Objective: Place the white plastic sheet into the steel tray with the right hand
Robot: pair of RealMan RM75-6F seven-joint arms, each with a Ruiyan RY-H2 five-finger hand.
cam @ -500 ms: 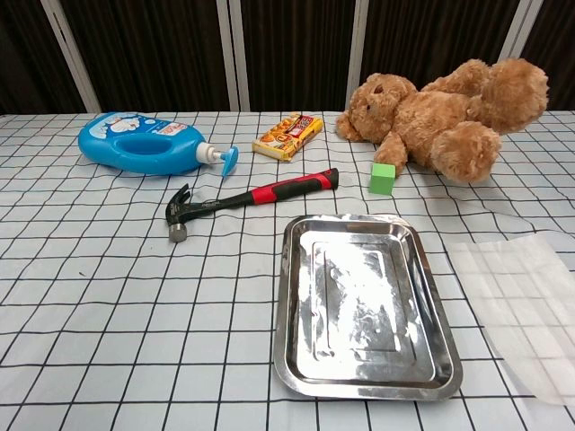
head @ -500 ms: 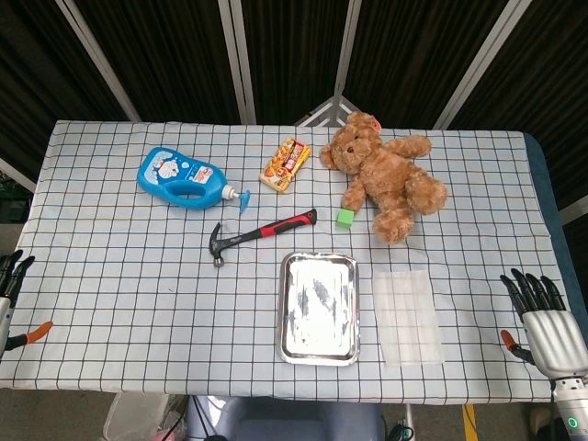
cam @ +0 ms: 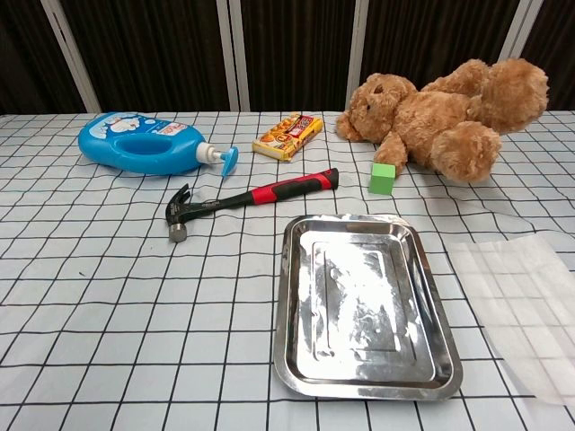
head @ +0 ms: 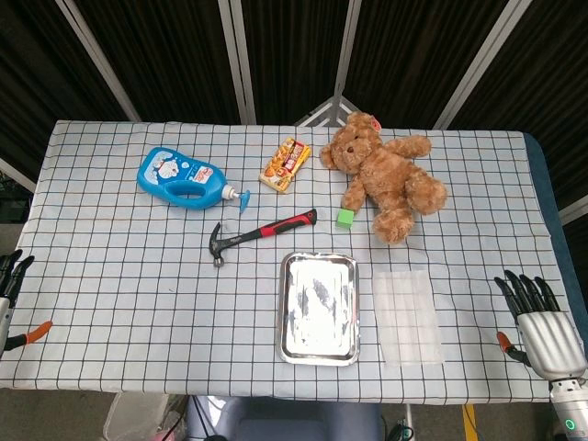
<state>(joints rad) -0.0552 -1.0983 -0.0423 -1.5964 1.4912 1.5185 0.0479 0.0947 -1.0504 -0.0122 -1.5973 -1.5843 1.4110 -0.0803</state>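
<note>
The white, see-through plastic sheet [head: 407, 316] [cam: 526, 305] lies flat on the checked tablecloth just right of the steel tray [head: 319, 263] [cam: 289, 296], which holds nothing. My right hand [head: 536, 317] hovers over the table near its right edge, well right of the sheet, its fingers spread and holding nothing. My left hand [head: 9, 294] shows only partly at the far left edge of the head view, over the table's left edge, fingers apart and empty. Neither hand appears in the chest view.
A black and red hammer [head: 260, 232] lies above the tray's left side. A small green cube [head: 344, 217] and a brown teddy bear [head: 386, 176] sit beyond the sheet. A blue bottle [head: 182, 177] and a snack packet [head: 285, 164] lie further back.
My right hand has shifted slightly leftward and down in the head view. Everything on the table stays where it was.
</note>
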